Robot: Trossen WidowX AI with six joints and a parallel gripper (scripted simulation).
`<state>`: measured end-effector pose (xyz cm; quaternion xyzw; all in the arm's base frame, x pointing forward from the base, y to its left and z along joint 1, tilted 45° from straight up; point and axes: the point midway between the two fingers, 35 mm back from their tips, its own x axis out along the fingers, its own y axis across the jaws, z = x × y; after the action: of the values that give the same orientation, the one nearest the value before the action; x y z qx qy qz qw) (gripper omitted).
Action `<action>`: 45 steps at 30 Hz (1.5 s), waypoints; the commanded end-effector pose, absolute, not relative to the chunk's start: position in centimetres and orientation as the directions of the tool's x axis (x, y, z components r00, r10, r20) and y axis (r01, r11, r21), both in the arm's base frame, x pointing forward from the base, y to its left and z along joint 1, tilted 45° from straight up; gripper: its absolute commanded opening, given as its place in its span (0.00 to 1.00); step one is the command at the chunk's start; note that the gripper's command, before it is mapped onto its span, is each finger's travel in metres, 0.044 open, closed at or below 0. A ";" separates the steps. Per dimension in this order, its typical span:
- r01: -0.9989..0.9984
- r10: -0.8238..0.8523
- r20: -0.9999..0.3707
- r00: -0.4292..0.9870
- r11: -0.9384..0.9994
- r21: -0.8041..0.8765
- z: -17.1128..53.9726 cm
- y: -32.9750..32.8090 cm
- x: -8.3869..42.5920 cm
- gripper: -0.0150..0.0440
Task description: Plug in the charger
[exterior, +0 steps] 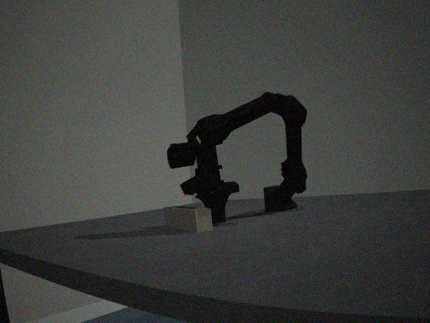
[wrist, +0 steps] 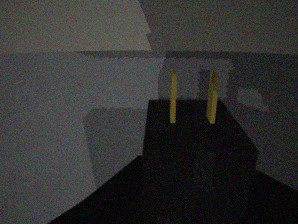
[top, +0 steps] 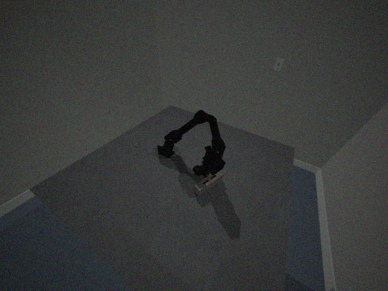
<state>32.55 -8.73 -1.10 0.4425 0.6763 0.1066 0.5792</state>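
Note:
The power strip is a pale block on the table, with dark openings on its top in the top view. My gripper points down at the table, low and close beside the strip, and is shut on the charger. The charger is a black block in the wrist view, with two parallel yellow prongs standing out from its far end. The prongs are in plain view there, outside any outlet. The top and exterior views do not show the charger clearly, and the dark arm partly covers the strip.
The arm's base stands on the grey table. The table's front edge runs across the exterior view. Shadows of the arm fall around the strip. A wall plate is on the wall.

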 end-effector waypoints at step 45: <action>0.478 0.722 -0.689 0.069 0.582 0.658 -1.1 -9.3 33.3 0.25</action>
<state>33.18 -9.13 -1.18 0.4422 0.6759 0.1066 0.5799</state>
